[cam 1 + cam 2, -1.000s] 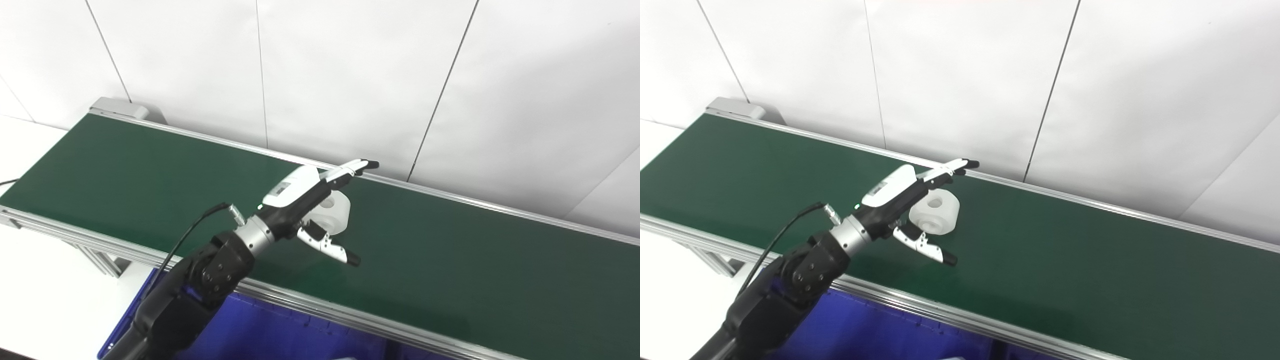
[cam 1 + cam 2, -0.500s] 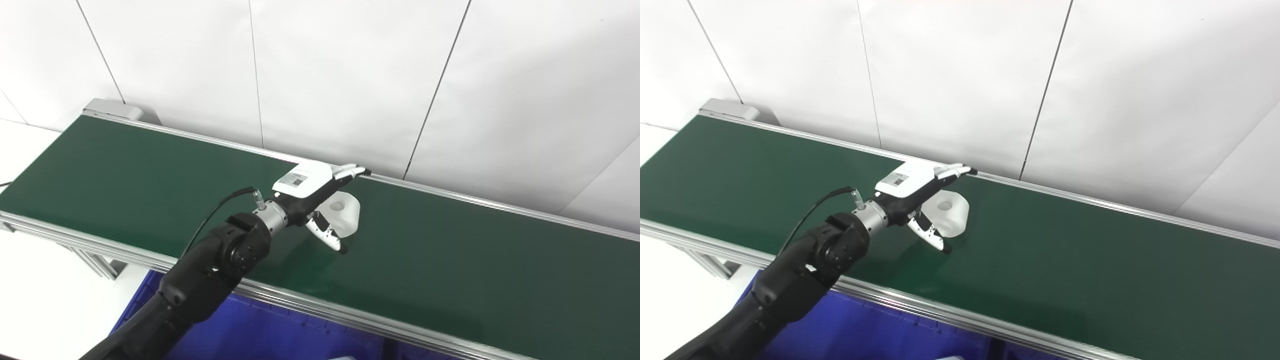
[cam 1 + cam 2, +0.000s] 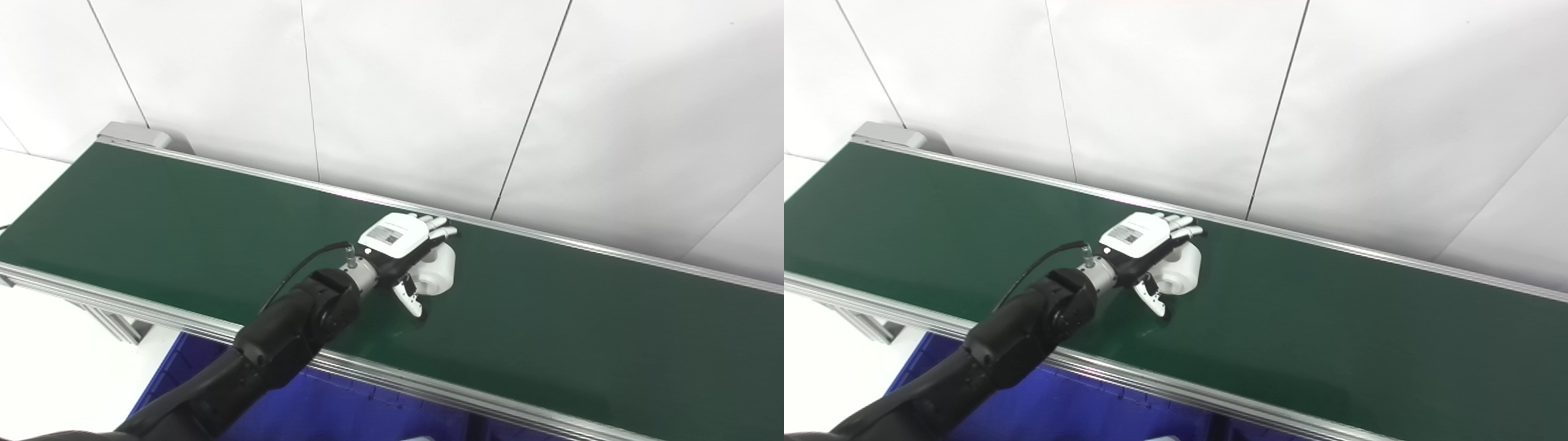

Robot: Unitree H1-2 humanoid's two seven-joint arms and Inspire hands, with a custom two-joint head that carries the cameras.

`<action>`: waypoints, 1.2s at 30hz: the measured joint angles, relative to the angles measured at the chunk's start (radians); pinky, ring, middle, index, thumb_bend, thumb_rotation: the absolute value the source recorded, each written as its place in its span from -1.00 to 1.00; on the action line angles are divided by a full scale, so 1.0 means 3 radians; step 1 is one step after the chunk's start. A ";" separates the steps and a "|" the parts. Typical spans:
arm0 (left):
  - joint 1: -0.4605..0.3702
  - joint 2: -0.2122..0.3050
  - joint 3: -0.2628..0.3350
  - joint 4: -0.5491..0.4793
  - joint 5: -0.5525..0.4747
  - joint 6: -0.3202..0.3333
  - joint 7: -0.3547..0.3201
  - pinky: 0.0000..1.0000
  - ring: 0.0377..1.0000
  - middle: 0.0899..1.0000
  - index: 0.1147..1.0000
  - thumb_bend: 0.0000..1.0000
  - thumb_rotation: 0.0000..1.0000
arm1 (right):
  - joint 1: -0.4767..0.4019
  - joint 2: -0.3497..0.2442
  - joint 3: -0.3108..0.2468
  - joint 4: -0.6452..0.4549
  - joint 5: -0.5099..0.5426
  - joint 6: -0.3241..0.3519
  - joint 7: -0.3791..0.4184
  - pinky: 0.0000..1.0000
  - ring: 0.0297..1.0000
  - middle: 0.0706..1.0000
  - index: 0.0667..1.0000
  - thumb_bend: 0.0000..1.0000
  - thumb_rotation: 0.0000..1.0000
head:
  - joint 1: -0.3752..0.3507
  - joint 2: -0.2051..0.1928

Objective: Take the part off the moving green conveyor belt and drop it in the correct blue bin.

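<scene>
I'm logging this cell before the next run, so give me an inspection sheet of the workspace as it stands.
Surface: green conveyor belt with silver side rails, bare apart from one part.
Job's things: white part, a short cylinder with a hole, on the belt near its far rail; blue bin below the near rail.
Clutter: nothing seen.
Hands: left robot hand draped over the part, fingers on its far side, thumb on the near side, not yet closed; right robot hand not in view.
Cables: black cable plugged in at the left wrist.
Surroundings: white panelled wall behind the belt.
</scene>
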 measured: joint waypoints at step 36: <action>0.1144 0.0163 0.0607 -0.1182 -0.1691 -0.0872 0.0195 -0.04 -0.20 -0.12 -0.03 0.00 -1.00 | 0.0113 0.0280 -0.0190 -0.0604 -0.0029 0.0183 0.0314 0.41 0.54 0.64 0.73 0.86 -0.23 | -0.0792 0.0966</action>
